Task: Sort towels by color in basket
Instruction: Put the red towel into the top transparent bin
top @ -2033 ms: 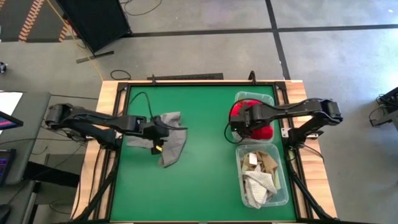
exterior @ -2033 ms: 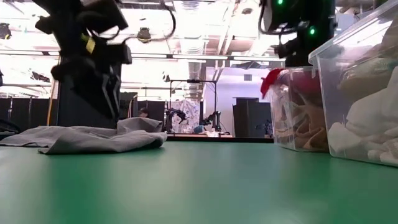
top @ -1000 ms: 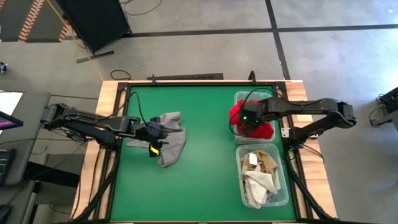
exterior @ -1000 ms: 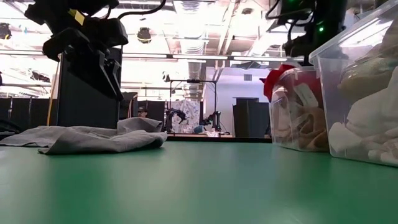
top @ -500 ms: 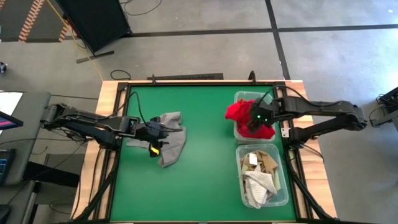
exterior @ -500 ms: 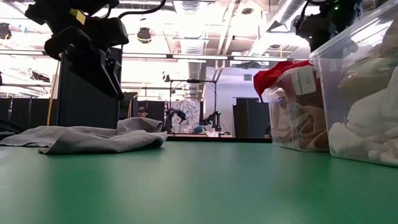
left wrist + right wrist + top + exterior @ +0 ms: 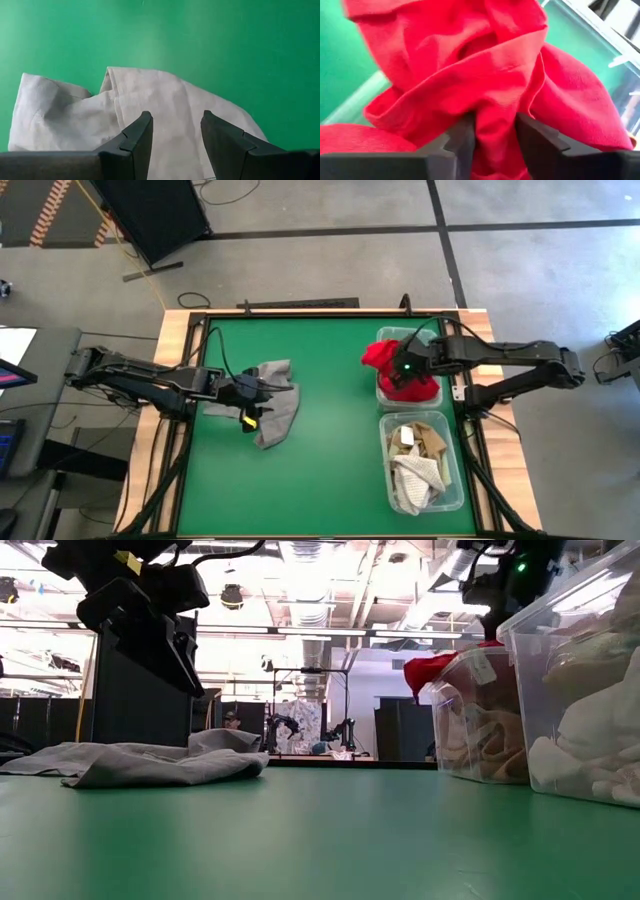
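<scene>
Since a moment earlier, my right gripper had lifted the red towel over the far bin, jaws closing on a fold. Left gripper hovered half-open above the grey towel. I'd release only once the cloth hung inside the rim.

**Red, grey and tan on a green desk**

My desk is solid green, framed in pale wood. Under my dark left end effector lies a plain grey towel. My dark right end effector is closing on a bright red towel, no pattern. The clear bins: one shows red, the other tan-brown and white checked cloth.
</scene>
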